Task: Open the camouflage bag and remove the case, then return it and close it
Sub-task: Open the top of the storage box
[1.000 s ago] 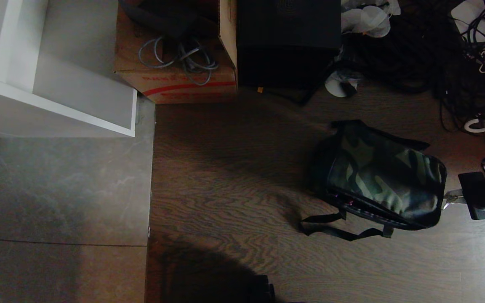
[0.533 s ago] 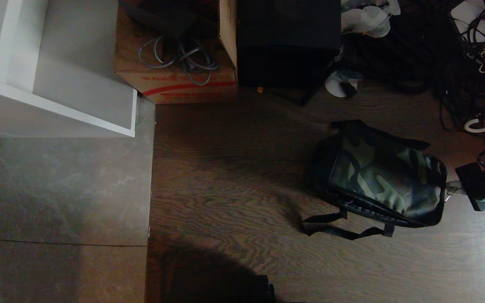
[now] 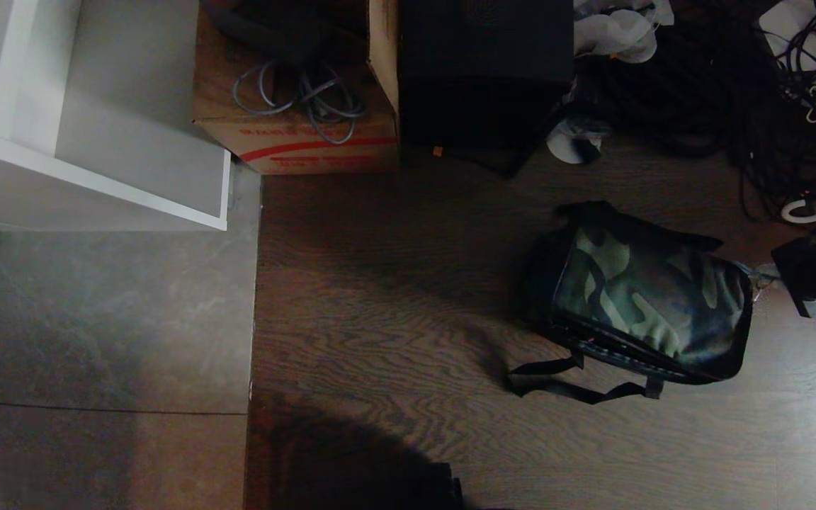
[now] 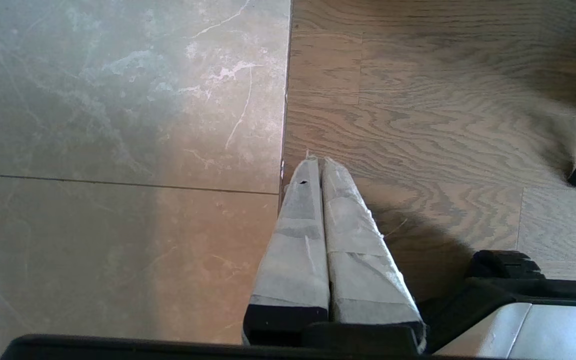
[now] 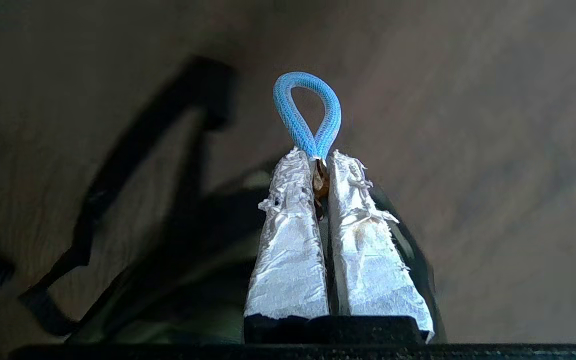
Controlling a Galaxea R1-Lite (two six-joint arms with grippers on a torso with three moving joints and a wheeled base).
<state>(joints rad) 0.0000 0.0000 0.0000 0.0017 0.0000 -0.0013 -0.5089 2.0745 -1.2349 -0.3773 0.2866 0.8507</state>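
Head view: a wooden floor (image 3: pixel 394 297) covers the middle and right of the frame, the camouflage bag (image 3: pixel 652 304) lying at centre right, lid down. At the bag's right edge the right claw (image 5: pixel 318 162) pinches a blue cord loop (image 5: pixel 308 112). The left claw (image 4: pixel 318 165), pressed together and empty, hangs over the floor.

Camouflage bag (image 3: pixel 652 304) on wood floor (image 3: pixel 394 319), right hand (image 3: pixel 762 273) at its corner

The right end effector (image 5: pixel 318 165) is pinched shut, a blue cord loop (image 5: pixel 308 112) sticking out just past its taped fingertips (image 5: pixel 288 180). The left end effector (image 4: pixel 318 162) hangs idle, its taped fingers (image 4: pixel 298 235) pressed together, holding nothing.
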